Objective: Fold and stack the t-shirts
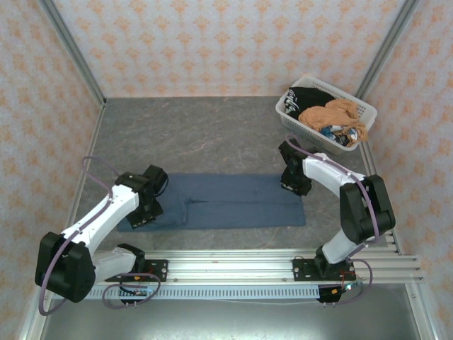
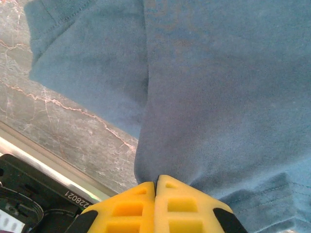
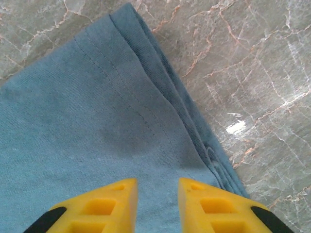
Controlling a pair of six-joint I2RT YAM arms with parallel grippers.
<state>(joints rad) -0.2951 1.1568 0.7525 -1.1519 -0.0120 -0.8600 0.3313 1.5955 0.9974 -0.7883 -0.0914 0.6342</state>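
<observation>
Logging grip states first: we see the left gripper (image 2: pixel 156 180) clenched, its yellow fingers pressed flat together, with a fold of the slate-blue t-shirt (image 2: pixel 218 107) pinched at their tips. From the left wrist camera the cloth fans out ahead of the gripper, and a crease runs forward from the tips. A sleeve lies ahead and to its left on the grey marbled table (image 2: pixel 58 138).

In the overhead view we place the left gripper (image 1: pixel 144 214) at one end of the slate-blue t-shirt (image 1: pixel 226 202), which lies as a long flat strip reaching across to the right gripper (image 1: pixel 294 185).

We note the right gripper (image 3: pixel 158 183) released: its two fingers stand apart, with blue cloth showing in the gap. The layered edge of the shirt runs forward just to its right, with bare table beyond. Whether its tips touch the cloth we cannot tell.

Well beyond the right gripper, farther from the arm bases and to its right, a white basket (image 1: pixel 369 111) holds the black t-shirt (image 1: pixel 306 98) and the orange-tan t-shirt (image 1: pixel 331 113), bunched and touching each other.
</observation>
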